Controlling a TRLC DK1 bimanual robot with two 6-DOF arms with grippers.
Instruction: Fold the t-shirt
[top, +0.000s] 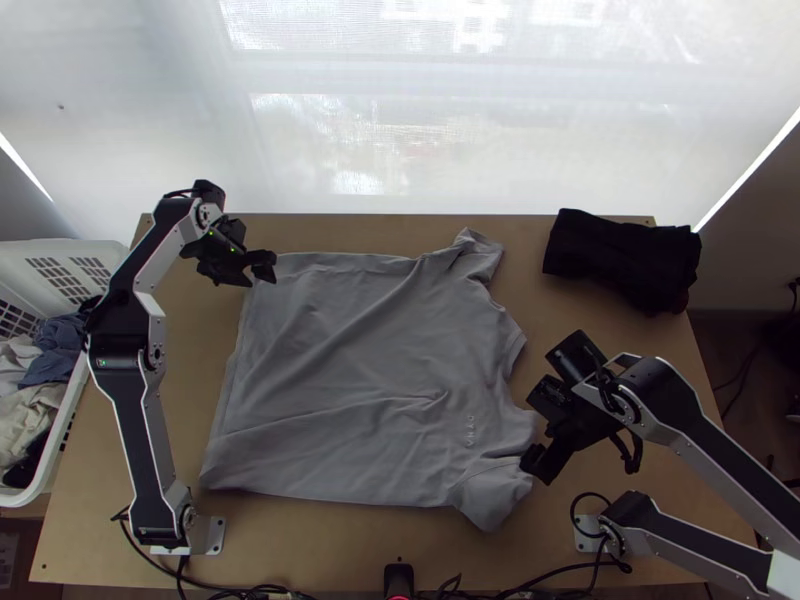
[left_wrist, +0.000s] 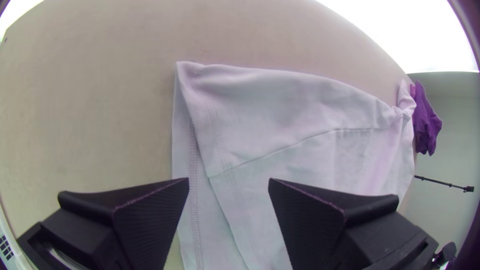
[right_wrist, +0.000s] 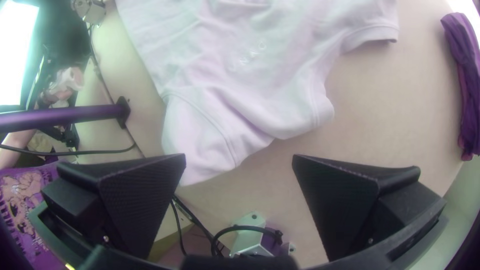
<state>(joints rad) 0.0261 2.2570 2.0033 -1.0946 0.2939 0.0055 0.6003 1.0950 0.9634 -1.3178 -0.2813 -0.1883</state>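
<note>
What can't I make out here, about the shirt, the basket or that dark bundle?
- T-shirt, top view: its underside is hidden by its own upper layer.
- Laundry basket, top view: its far left part is cut off by the view's left edge.
- Clothes lower in the basket, top view: hidden by those on top.
- Dark bundle, top view: its folds hide what garment it is.

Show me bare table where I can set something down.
Bare table lies between the t-shirt and black cloth, and between the shirt and left arm. Crowded: the shirt's far left corner by the left gripper, the near sleeve by the right gripper, the near edge with its cables.
</note>
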